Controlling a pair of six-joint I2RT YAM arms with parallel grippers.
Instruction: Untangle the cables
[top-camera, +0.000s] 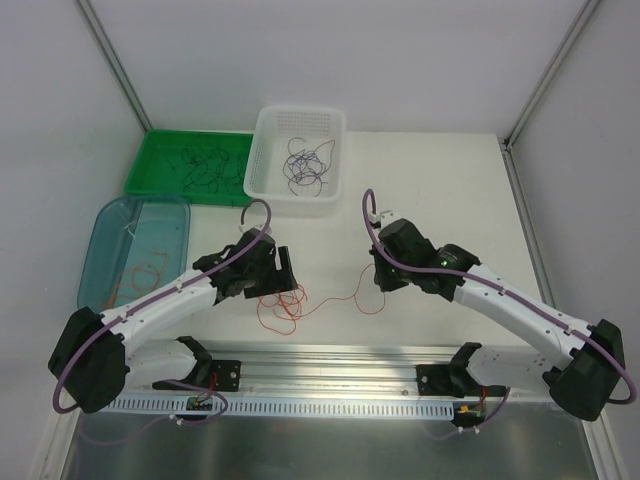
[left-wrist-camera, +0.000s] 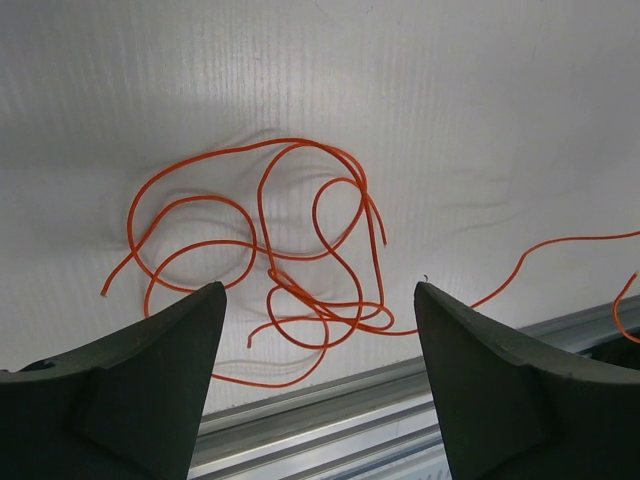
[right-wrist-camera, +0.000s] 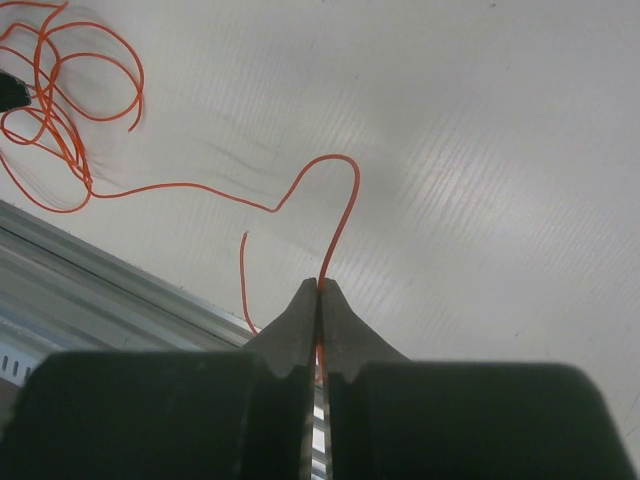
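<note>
- A white bench (top-camera: 440, 180) seen from above, walled in white on the left, back and right, with a metal rail (top-camera: 330, 360) along its near edge.
- Orange cables (left-wrist-camera: 290, 290) lie in a loose tangle of overlapping loops on the bench near its middle, just beside the rail.
- The left tool (left-wrist-camera: 320, 295) hovers over this tangle, released, with its jaws spread wide. The loops show between the jaws and neither one touches them.
- One strand (right-wrist-camera: 340, 215) leaves the tangle and trails right across bare bench to the right tool (right-wrist-camera: 320, 290).
- The right tool is clenched on that strand, pinching it at the very fingertips. From the tips the strand rises, arcs over and runs back left to the tangle.
- A short loose end of orange cable curls beside the right tool's left finger, close to the rail.
- Three containers sit along the far and left edges, well apart from the tangle:
- a white basket (top-camera: 268, 150) at the back, holding dark curly cables;
- a green tray (top-camera: 150, 150) touching the basket's left side, holding black cables;
- a blue bin (top-camera: 105, 225) at the left edge, holding orange cables.
- Bare bench stretches from the right tool to the right edge, and between the two tools and the basket.
</note>
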